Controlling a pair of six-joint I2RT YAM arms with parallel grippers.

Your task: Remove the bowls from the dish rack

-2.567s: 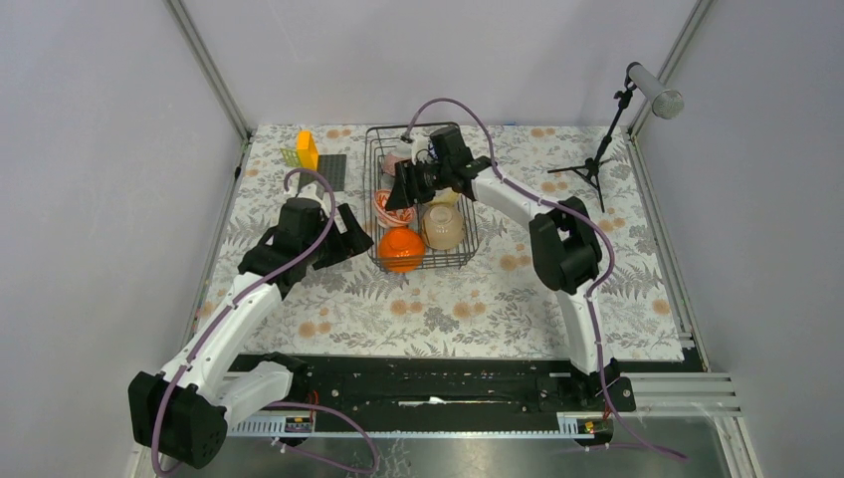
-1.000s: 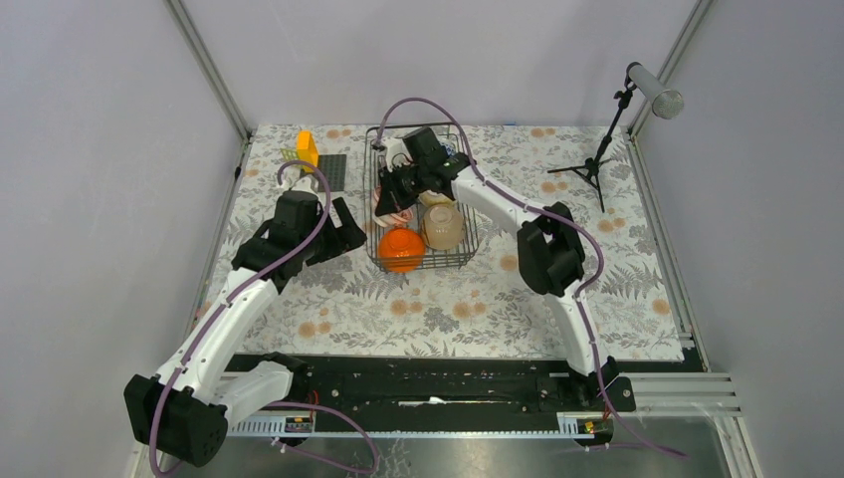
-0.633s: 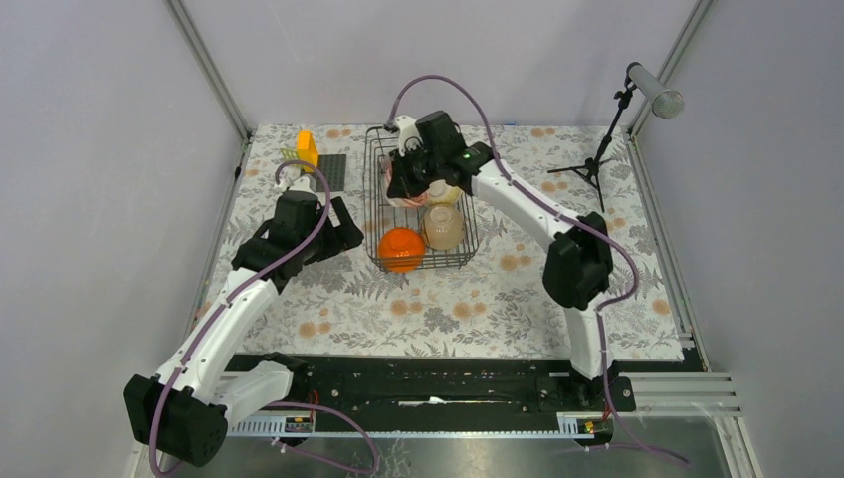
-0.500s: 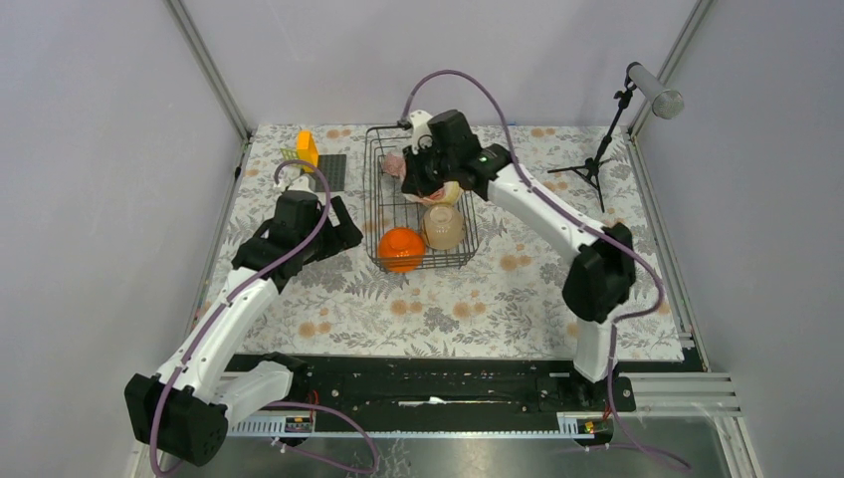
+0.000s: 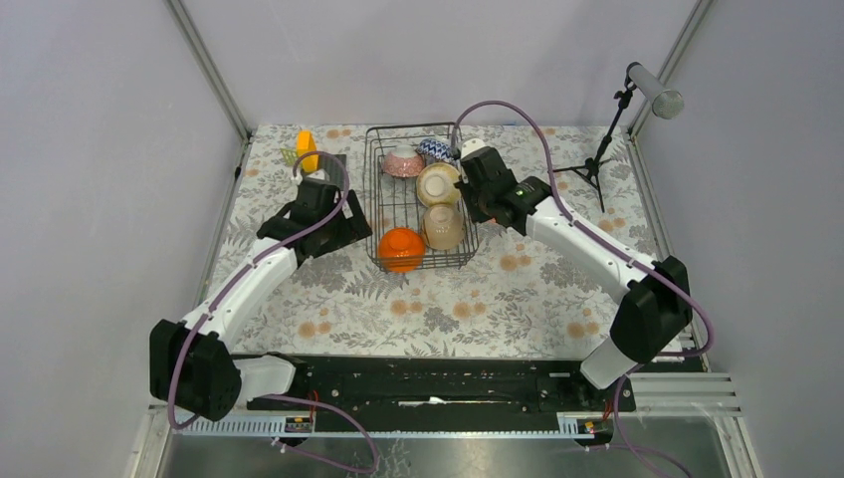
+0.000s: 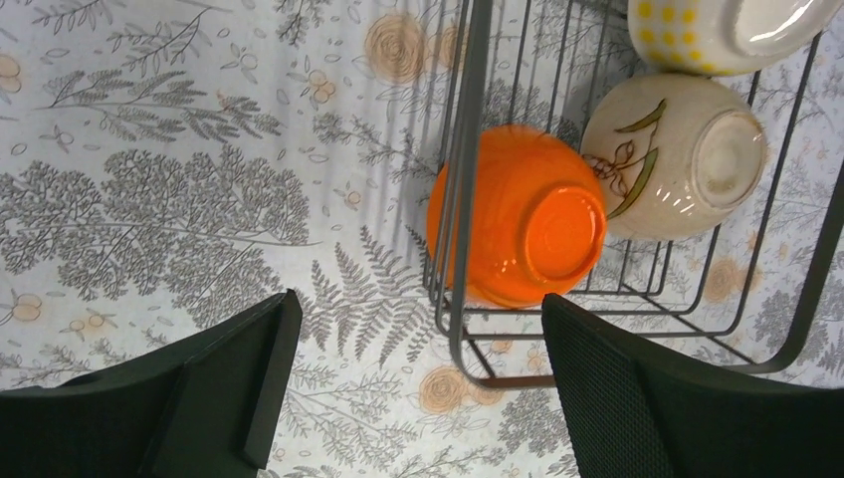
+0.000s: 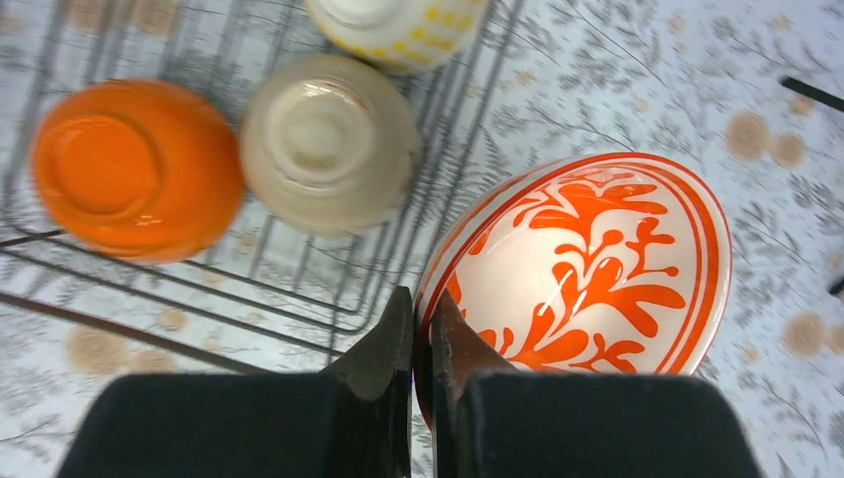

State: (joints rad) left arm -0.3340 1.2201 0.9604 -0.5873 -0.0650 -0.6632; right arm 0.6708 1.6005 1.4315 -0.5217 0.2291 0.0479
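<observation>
Gripping the white bowl with red pattern [image 7: 587, 269] by its thin rim, the right gripper [image 7: 423, 309] has its fingers pinched narrow on that edge. It holds the bowl tilted above the floral table [image 5: 448, 299], just outside the right wall of the dish rack [image 6: 464, 199]. The left gripper [image 6: 418, 378] hangs wide apart and empty beside the rack's near left corner, to the left of the orange bowl [image 6: 523, 229].

Inside the rack are the orange bowl, a cream bowl with a leaf motif [image 6: 677, 159], a yellow-dotted cream bowl [image 6: 727, 30], a pinkish bowl [image 5: 403, 162] and a blue-and-white bowl [image 5: 435, 149].

The main risk is the slim grip: the glazed rim could pivot or slip, dropping the bowl. A low swing could also knock it against the rack wire.
</observation>
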